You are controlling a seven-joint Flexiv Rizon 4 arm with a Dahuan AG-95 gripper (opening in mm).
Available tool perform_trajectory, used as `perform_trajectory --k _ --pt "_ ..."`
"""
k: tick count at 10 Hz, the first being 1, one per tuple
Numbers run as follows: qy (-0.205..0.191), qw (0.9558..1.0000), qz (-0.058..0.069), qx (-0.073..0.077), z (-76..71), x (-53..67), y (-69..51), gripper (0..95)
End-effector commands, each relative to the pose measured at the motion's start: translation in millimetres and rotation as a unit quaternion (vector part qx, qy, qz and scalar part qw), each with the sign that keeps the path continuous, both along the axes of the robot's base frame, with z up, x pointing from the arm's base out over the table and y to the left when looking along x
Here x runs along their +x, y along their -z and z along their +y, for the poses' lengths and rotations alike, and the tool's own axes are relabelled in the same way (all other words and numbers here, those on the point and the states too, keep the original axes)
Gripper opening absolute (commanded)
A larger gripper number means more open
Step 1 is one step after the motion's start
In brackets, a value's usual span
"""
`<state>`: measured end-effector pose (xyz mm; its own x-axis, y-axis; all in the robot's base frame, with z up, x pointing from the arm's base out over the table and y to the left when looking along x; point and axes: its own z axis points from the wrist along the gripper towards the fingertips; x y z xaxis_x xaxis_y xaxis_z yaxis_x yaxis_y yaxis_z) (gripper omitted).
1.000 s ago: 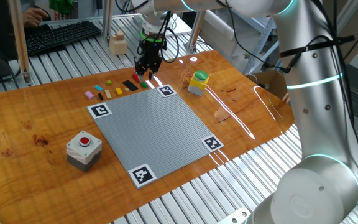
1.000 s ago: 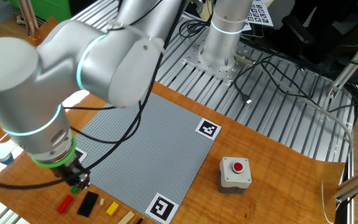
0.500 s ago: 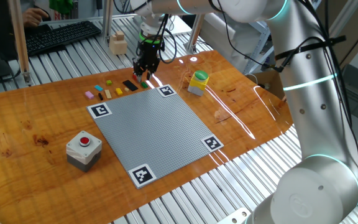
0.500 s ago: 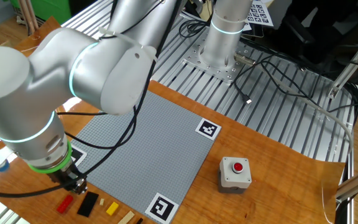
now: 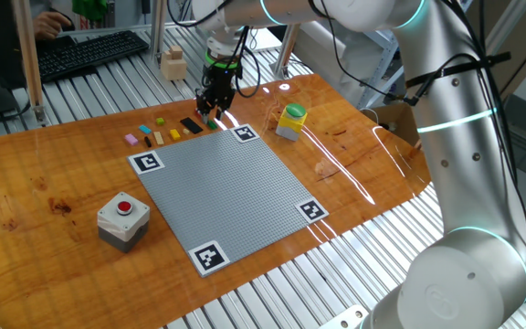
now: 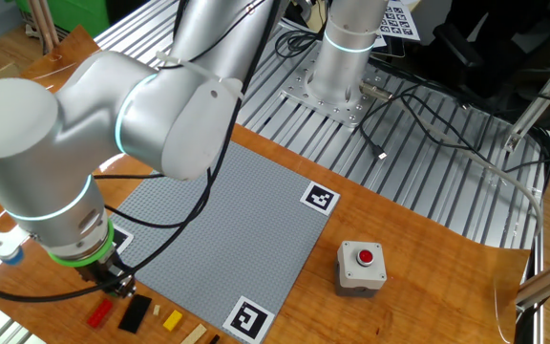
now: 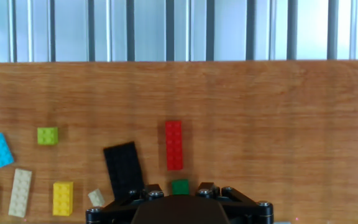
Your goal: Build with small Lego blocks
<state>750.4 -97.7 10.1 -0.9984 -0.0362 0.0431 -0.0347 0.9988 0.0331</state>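
wooden table [image 5: 53,174], grey baseplate [image 5: 226,183], metal slats [image 7: 179,28]

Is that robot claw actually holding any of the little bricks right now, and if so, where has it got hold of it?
No, it holds none. The gripper stands low over a small green brick, fingertips either side of it, but they do not press on it and it has not left the table.

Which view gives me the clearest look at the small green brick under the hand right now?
The hand view: the green brick sits partly hidden on the wood between the fingers of the hand, just below the red brick. In one fixed view the hand mostly hides it; in the other fixed view the arm blocks it.
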Motion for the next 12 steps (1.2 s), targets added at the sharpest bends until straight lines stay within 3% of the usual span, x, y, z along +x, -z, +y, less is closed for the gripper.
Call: perform_trajectory --k 1,4,5,6,7,12 --pt "-0.001 1.0 0.0 0.0 -1.4 -0.3 2.2 38.0" --pt "-0.002 1.0 0.002 0.001 -1.2 -1.4 4.6 38.0" --pt "-0.003 1.0 0.002 0.001 -0.9 -2.2 5.2 19.0" --pt "-0.005 1.0 0.002 0.0 -0.5 -3.2 5.8 19.0" --pt "-0.007 1.0 0.001 0.0 -0.3 -3.8 6.1 0.0" --pt "-0.009 1.0 0.002 -0.001 0.4 -5.8 5.9 0.0"
